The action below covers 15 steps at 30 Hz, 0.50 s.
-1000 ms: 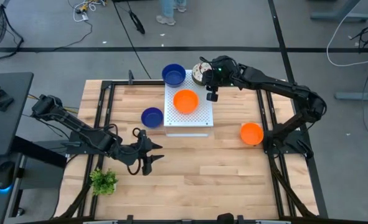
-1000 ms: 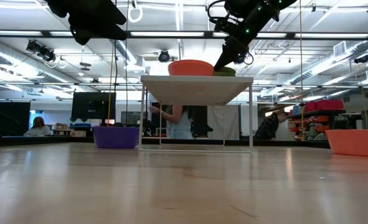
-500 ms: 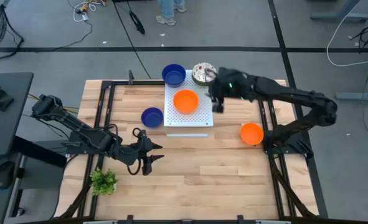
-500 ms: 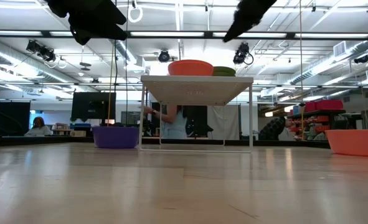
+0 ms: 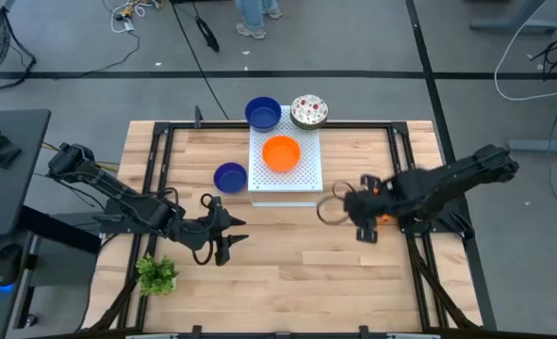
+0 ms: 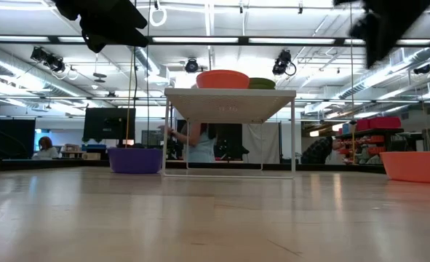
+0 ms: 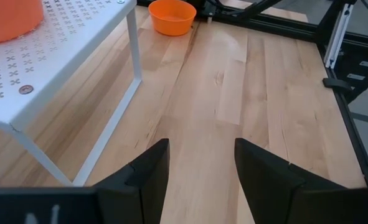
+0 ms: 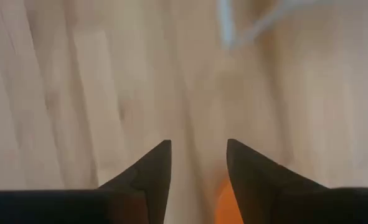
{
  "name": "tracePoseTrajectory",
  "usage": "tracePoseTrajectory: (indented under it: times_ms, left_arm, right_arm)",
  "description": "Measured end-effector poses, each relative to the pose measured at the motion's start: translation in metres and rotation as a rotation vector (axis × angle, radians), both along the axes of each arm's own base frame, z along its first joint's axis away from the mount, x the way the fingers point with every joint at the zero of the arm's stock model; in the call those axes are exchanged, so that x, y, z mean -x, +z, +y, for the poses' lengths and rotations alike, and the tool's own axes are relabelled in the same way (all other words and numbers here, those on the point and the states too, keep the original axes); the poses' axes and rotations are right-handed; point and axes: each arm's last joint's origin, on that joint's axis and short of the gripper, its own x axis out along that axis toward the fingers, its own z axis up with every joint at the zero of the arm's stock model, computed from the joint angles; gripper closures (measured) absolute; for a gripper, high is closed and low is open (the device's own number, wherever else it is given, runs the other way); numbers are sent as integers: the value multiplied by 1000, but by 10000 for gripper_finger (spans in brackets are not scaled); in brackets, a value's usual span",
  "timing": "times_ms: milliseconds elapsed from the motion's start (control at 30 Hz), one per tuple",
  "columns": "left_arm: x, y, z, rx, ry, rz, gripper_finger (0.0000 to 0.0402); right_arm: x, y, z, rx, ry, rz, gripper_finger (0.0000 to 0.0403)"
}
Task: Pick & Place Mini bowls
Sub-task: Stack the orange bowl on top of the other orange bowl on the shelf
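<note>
Beside the white perforated board (image 5: 285,171), right gripper (image 5: 361,209) has swung off the speckled bowl (image 5: 308,111), fingers apart and empty, now over the loose orange bowl (image 7: 172,16), likely next pick.

The table (image 5: 287,254) at the centre of the high view is pale wood laid in planks, grain visible, with a smooth, faintly sheened finish, framed by dark matt metal rails (image 5: 161,160). The white board (image 5: 308,174) at upper centre looks like painted metal, matt, pierced with small cross-shaped holes, on thin white legs. The orange bowl (image 5: 281,153) on it and the blue bowls (image 5: 229,177) beside it look like smooth plastic. The speckled bowl (image 5: 309,110) looks glazed. The left claw (image 7: 199,171) has matt black plastic-looking fingers. The plant (image 5: 155,274) at lower left looks like plastic foliage.
</note>
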Motion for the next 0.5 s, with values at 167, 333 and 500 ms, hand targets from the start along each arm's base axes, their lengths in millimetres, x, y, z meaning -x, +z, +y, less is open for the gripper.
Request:
tracePoseTrajectory:
  times_ms: [167, 333, 500]
  left_arm:
    - [0, 0, 0, 0, 0, 0, 216]
    - [0, 0, 0, -1, -1, 0, 216]
    - [0, 0, 0, -1, 0, 0, 216]
  right_arm:
    - [20, -47, 3, 16, -82, 154, 248]
    - [37, -84, -8, 51, -165, 258, 248]
    - [47, -108, -19, 23, -183, 259, 248]
